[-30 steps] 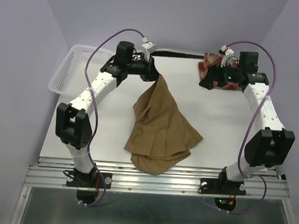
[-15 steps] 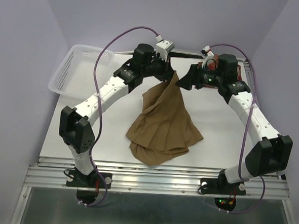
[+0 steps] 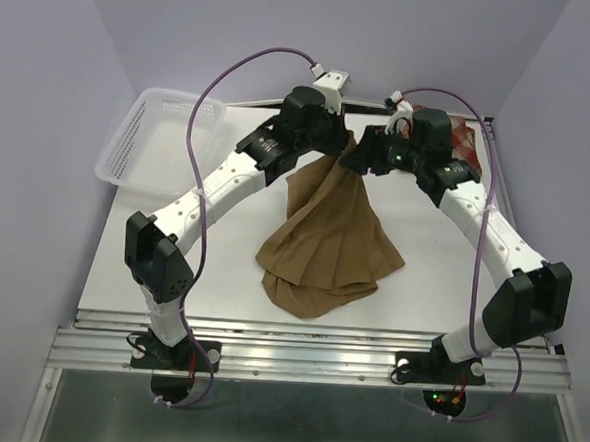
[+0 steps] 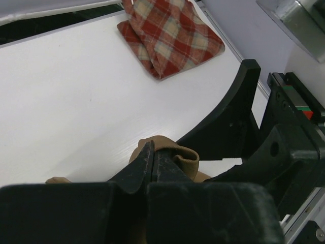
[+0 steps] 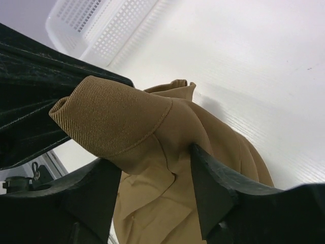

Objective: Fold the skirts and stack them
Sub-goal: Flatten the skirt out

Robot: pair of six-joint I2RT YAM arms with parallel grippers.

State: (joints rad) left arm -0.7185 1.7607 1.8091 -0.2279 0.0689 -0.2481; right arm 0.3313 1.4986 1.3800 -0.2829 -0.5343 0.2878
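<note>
Hidden: plaid skirt (image 3: 467, 141) is mostly behind my right arm (image 3: 476, 207) from above; the left wrist view shows it folded at the worktop's (image 3: 223, 257) far right corner.
Basket (image 3: 155, 137): far left corner, well apart from both skirts.
Tan skirt (image 3: 329, 243): top pinched up, hem heaped on the worktop.
Left jaws: clamped on its raised fold.
Right jaws: parted, straddling that fold.
</note>
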